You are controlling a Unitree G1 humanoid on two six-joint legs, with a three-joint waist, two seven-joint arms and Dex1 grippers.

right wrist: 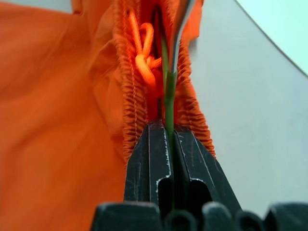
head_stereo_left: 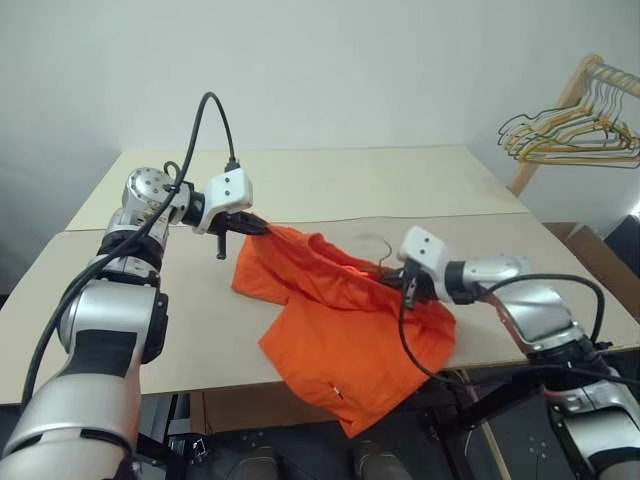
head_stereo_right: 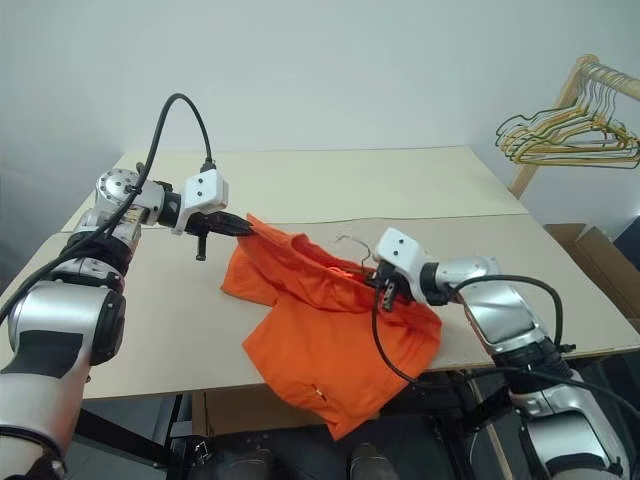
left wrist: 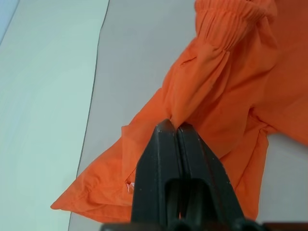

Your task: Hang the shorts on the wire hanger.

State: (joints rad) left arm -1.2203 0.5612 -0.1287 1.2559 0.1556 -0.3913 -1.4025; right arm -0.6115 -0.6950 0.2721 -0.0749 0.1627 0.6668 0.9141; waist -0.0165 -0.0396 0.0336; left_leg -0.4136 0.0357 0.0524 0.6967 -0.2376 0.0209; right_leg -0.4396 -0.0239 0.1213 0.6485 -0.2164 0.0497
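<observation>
Table (head_stereo_left: 150, 330), shorts (head_stereo_left: 340, 330) draped, wire hanger (right wrist: 169, 91) inside waistband

I saw soft matt orange cloth shorts (head_stereo_left: 350, 340), thin smooth wire hanger (right wrist: 169, 91), matt beige worktop (head_stereo_left: 330, 185), black plastic tool fingers (right wrist: 187, 163).

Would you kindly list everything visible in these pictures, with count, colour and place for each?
shorts: one, bright orange, on the table between the two arms, one leg hanging over the near edge.
wire hanger: one, thin dark greenish wire, inside the waistband; its hook pokes out above the fabric.
table: one, beige, in front of the robot.
bunch of hangers: several, yellow, green and tan, on the rack at far right.
rack: one, wooden, far right by the wall.
cardboard box: one, brown, on the floor right of the table.
left hand: black, shut on the shorts.
right hand: black, shut on the wire hanger at the waistband.
</observation>
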